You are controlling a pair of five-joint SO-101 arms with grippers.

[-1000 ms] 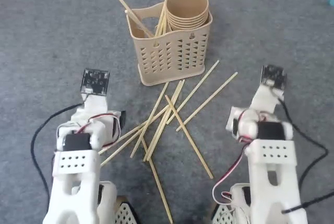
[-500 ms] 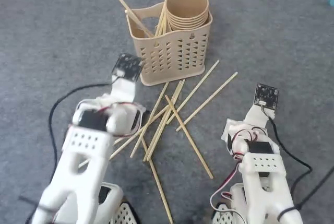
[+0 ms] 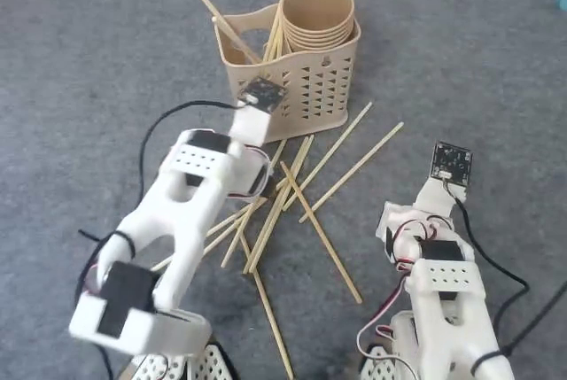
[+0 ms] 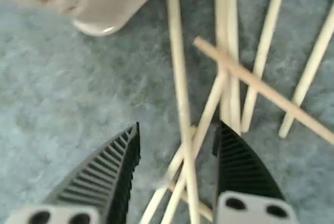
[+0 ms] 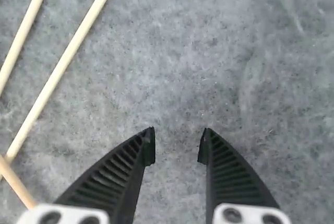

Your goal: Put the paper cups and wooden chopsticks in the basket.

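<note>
I can read no words, numbers, labels or signs here. The left board (image 3: 262, 94) and the right board (image 3: 452, 160) on my wrists carry pale specks, too small to make out.

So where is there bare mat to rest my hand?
Bare mat lies left of the basket and the left arm, and right of the basket, beyond the right arm. Between the arms, in front of the basket, crossed chopsticks crowd it.
</note>
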